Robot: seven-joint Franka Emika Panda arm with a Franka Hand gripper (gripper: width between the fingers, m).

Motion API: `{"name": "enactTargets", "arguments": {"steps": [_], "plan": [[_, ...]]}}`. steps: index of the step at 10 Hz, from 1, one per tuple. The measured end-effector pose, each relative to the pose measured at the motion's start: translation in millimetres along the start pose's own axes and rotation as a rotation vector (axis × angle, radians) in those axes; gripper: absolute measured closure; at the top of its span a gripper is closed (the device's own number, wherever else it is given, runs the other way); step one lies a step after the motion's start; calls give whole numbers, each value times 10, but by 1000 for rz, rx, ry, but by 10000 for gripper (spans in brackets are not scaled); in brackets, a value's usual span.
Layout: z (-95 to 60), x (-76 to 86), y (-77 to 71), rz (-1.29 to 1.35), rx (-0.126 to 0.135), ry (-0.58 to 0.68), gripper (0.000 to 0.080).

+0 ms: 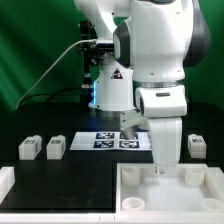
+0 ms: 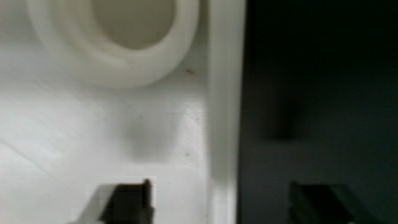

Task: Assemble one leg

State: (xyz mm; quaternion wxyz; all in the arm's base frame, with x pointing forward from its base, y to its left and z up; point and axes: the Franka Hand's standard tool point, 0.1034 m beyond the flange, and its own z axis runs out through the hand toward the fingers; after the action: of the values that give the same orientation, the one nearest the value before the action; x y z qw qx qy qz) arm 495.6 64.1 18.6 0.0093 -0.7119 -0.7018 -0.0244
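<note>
Surface: black table (image 1: 70,178).
Claw (image 2: 219,203): fingers spread, empty, over edge of tray piece (image 1: 180,200).
Leg (image 1: 196,145): near tray piece, not touching.

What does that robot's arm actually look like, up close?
A bulky white arm of rounded glossy shells with dark grey joint bands, a dark triangle sticker on its lower column, and a thin cable looped behind it. Its two-finger gripper ends in black fingers.

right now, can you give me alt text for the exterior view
A white robot arm holds its gripper low over a large white tray-like piece at the exterior view's right. On the black table lie three tagged legs, two at the left, one at the right, the marker board between.
</note>
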Motion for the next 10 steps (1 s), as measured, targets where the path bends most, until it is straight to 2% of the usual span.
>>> {"name": "enactTargets", "arguments": {"steps": [1,2,3,4,10], "plan": [[0,-1,0,0,0,0,294],[0,-2,0,0,0,0,197],[0,-4,0,1,0,0,197],[0,-5,0,1,0,0,158],[1,-14,1,3,0,0,150]]}}
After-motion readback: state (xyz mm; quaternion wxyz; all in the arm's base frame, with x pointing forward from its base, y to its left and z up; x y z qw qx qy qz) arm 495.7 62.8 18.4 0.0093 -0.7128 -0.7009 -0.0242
